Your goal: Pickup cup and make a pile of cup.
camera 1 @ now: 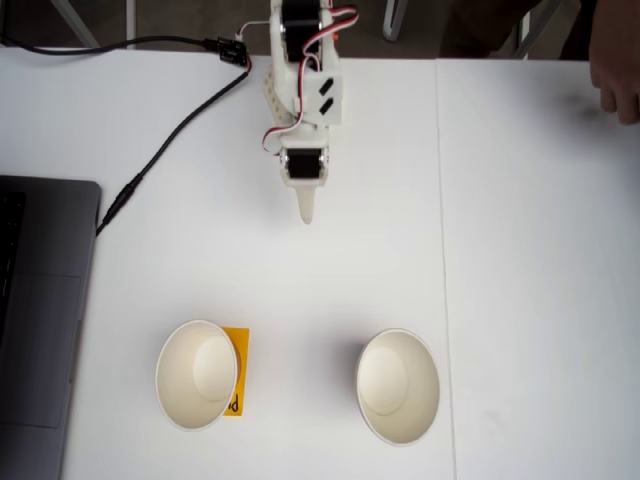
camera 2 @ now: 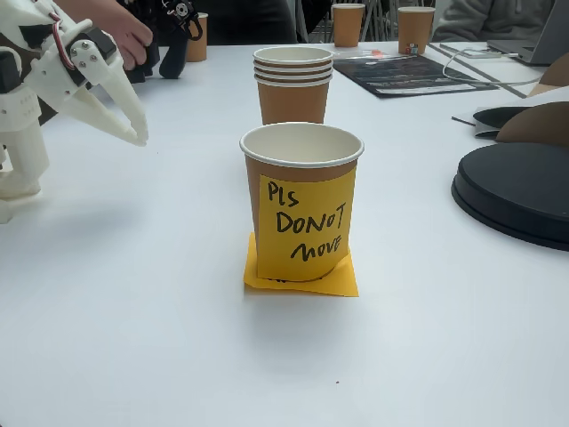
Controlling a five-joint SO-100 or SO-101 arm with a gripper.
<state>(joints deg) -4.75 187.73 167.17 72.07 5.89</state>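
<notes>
The end effector (camera 1: 307, 212) hangs over bare worktop (camera 1: 520, 300) at the far side in a fixed view from above, well apart from both cups. Its fingers look drawn together and hold nothing. The cup (camera 2: 302, 205) stands upright on a flat orange-yellow note (camera 2: 302, 277), and a handwritten sticky note (camera 2: 305, 227) covers its tan wall. In the top-down view the cup (camera 1: 197, 375) is near left and the pile (camera 1: 398, 387) is near right, well apart from it. In the low fixed view the pile (camera 2: 293, 84) shows several nested rims.

My main worry is the grasp. The fingers must part before I descend, or they will hit the rim and tip the light paper cup. Pinching too hard could crush the thin wall, and a finger landing on the sticky note may slip or peel it. The flat note could slide underneath and carry the cup along. At the pile, a tilted or off-centre drop would jam on the rim or knock the pile over.

A laptop (camera 1: 40, 320) lies at the left edge with a black cable (camera 1: 160, 150) running toward the arm, which a wide swing could snag. A person's hand (camera 1: 615, 75) rests at the far right. Nothing stands between the end effector and the cup.
</notes>
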